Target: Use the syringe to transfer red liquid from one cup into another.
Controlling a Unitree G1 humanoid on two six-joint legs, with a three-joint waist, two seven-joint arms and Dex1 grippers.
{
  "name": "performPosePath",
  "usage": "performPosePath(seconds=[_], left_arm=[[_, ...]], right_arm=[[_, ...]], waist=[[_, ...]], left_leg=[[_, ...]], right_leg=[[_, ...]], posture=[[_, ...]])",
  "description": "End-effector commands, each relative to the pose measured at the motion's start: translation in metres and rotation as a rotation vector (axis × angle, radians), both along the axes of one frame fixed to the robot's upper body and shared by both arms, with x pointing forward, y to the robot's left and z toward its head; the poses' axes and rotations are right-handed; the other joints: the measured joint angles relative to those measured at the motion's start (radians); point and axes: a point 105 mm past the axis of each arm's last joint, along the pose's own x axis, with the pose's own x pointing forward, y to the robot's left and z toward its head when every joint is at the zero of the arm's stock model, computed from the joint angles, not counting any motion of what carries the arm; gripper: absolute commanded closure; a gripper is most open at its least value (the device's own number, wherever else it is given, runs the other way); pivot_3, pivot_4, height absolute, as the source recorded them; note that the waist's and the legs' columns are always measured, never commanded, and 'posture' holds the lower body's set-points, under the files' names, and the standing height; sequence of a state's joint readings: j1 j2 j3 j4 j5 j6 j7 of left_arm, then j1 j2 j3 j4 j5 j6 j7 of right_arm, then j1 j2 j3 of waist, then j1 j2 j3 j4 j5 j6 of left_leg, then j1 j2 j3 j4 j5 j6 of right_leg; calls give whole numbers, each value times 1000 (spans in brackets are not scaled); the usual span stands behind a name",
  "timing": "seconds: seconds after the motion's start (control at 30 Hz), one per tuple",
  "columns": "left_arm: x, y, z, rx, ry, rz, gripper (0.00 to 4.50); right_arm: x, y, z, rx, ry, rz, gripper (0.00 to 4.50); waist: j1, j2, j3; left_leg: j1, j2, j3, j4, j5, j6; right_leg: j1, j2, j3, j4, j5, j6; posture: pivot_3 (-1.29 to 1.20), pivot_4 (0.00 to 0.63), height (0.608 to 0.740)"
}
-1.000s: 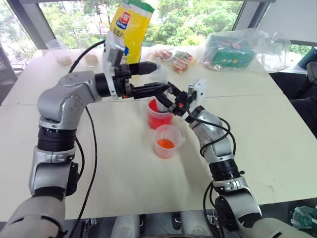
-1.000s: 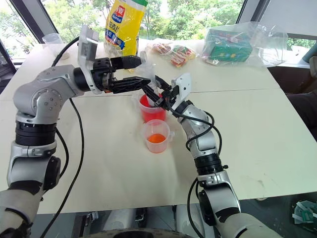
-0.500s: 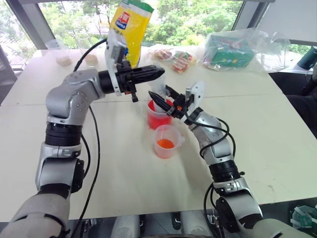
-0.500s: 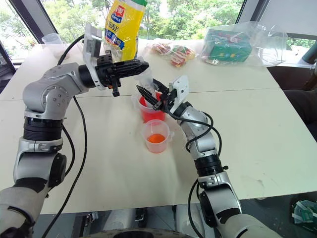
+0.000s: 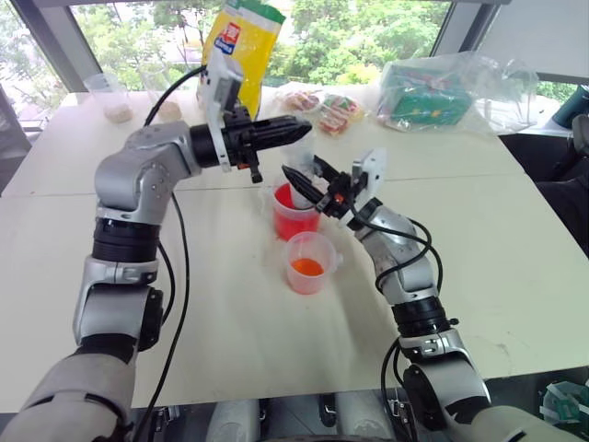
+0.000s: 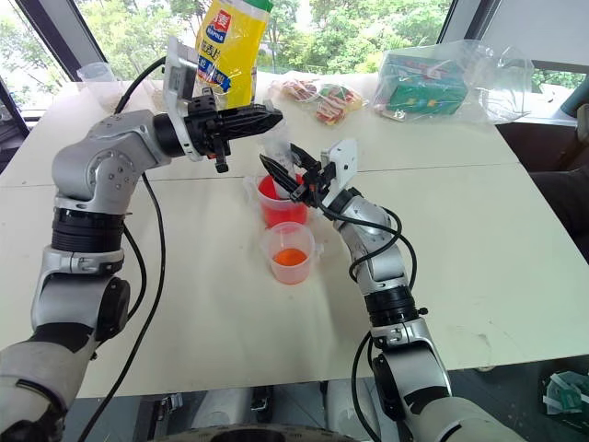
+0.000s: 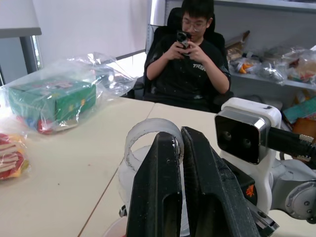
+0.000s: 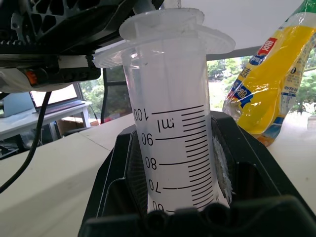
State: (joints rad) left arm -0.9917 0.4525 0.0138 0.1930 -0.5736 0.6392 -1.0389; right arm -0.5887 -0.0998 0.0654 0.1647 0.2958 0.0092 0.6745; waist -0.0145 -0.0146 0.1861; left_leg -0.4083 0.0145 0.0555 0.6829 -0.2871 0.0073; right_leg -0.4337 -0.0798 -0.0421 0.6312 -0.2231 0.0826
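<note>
A white table [image 5: 515,239] by leafy windows carries both cups. The right gripper [image 5: 308,184] clamps the syringe [image 8: 170,128] barrel upright above the taller red cup [image 5: 294,216], steadying it. The left gripper [image 5: 296,131], jaws together on the plunger top, looks set to work it. The graduated barrel looks clear.

red cup [image 5: 296,219], clear black-marked syringe [image 8: 173,148]

bright daylight from the windows [image 5: 368,28] behind, soft shadows, sharp focus throughout
</note>
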Motion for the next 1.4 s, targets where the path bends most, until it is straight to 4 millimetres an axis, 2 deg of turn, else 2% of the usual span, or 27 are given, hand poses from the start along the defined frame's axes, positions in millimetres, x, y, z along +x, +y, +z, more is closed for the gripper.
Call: performPosePath(seconds=[0.03,1.4], left_arm=[[-7,1,40,-51,-163,9,4474],[-1,6,57,-88,-224,53,4474]], right_arm=[[-8,11,-2,-28,-3,61,3082],[-10,17,-6,-40,10,94,3082]], waist=[[0,0,0],[0,0,0]], left_leg=[[0,0,0,0,0,0],[0,0,0,0,0,0]], right_leg=[[0,0,0,0,0,0],[0,0,0,0,0,0]], posture=[[0,150,740],[0,150,740]])
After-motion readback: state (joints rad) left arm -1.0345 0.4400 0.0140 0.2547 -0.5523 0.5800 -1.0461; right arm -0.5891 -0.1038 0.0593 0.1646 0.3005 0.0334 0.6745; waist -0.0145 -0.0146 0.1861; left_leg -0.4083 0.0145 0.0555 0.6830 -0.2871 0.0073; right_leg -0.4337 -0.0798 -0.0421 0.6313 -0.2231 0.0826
